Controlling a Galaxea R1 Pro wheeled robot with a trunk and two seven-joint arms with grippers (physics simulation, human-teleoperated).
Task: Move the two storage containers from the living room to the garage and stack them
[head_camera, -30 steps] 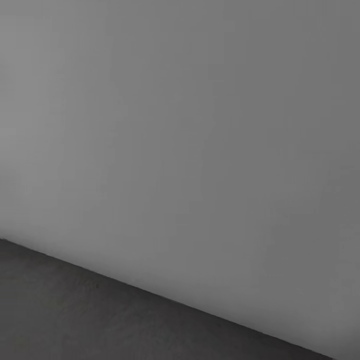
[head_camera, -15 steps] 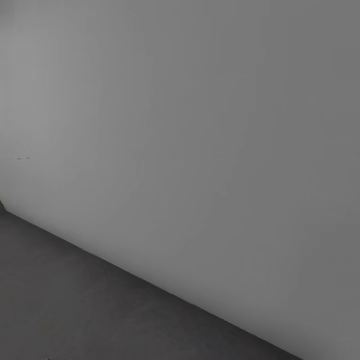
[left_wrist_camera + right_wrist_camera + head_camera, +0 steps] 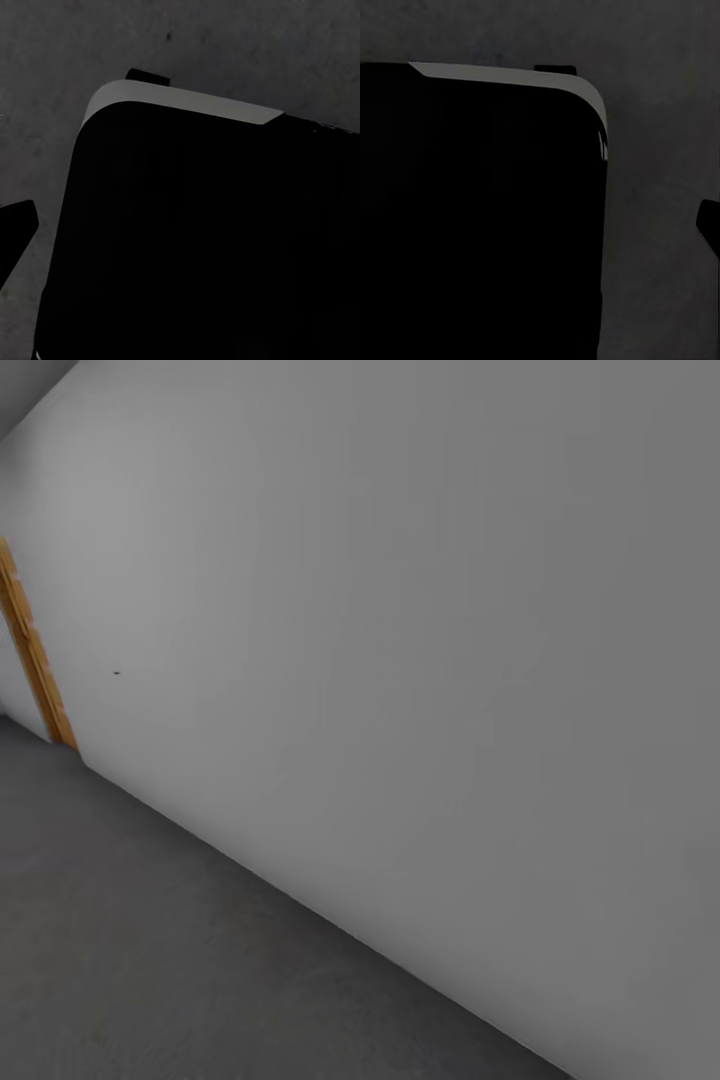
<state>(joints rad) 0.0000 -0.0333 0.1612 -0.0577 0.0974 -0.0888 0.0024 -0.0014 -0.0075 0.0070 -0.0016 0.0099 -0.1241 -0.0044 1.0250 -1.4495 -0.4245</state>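
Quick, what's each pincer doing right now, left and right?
Left pincer: cannot be told; its wrist view shows a black body above grey floor.
Right pincer: cannot be told either.

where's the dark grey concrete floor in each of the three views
Head view: the floor takes the lower left corner, below the grey wall.
Left wrist view: it runs across the top and down the left side.
Right wrist view: top and right side.
Shared landmark: the floor itself.

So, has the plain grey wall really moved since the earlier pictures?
No. The plain grey wall meets the dark concrete floor as before; the whole view shifted, revealing an orange wooden strip: the camera turned.
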